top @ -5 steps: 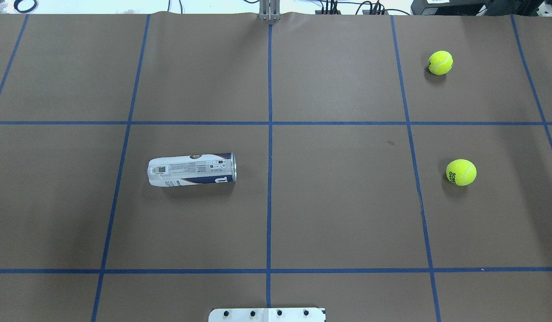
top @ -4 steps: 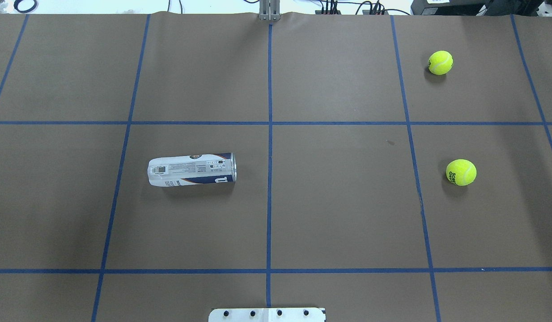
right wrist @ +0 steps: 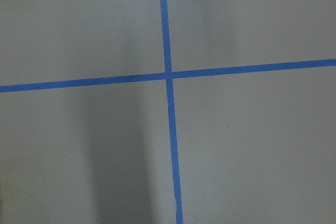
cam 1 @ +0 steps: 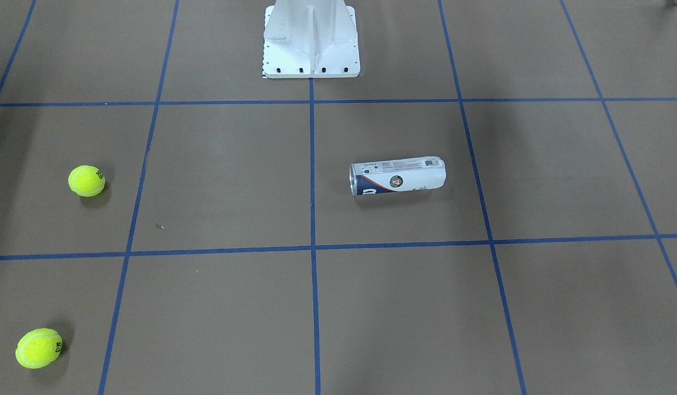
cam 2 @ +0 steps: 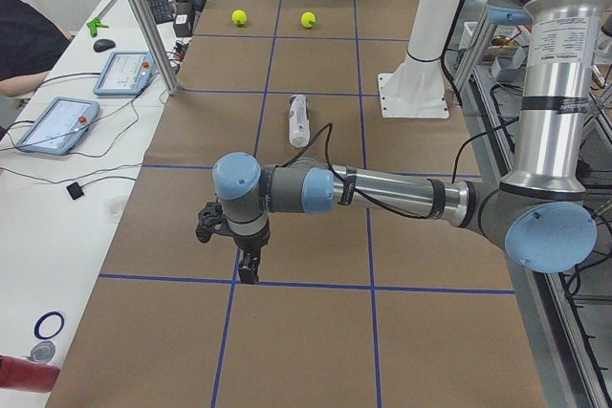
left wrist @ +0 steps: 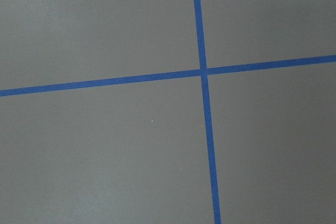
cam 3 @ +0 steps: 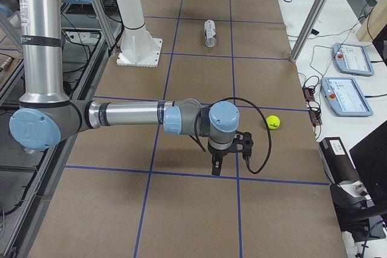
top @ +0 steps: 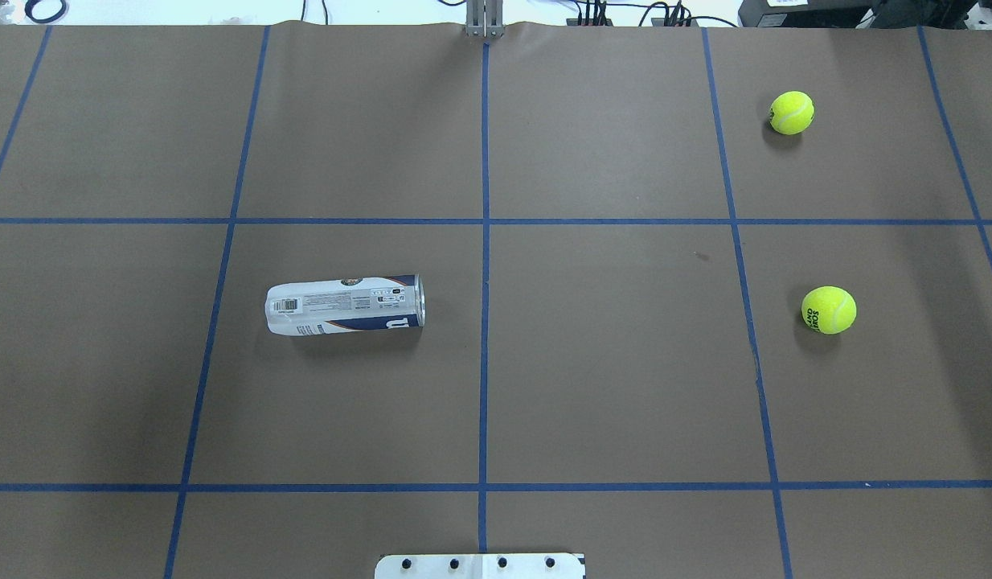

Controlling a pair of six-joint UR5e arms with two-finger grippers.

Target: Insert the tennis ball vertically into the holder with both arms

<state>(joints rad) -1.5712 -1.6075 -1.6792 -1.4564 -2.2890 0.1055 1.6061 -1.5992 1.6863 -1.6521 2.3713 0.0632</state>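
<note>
The holder (top: 343, 305) lies on its side left of the table's middle, its silver rim toward the centre line; it also shows as the holder (cam 1: 398, 175) in the front view. Two yellow tennis balls rest on the right side, one far (top: 792, 112) and one nearer (top: 829, 310). My left gripper (cam 2: 248, 274) hangs pointing down over a tape crossing at the table's left end, well away from the holder (cam 2: 298, 119). My right gripper (cam 3: 216, 169) points down at the right end, close to one ball (cam 3: 273, 122). I cannot tell if either gripper is open or shut. Both wrist views show only paper and tape.
The white pedestal base (cam 1: 311, 38) stands at the robot's edge of the table. Blue tape lines grid the brown paper. Control tablets (cam 2: 124, 72) lie on a side table beyond an aluminium post (cam 2: 143, 16). A person's arm (cam 2: 19, 45) rests there.
</note>
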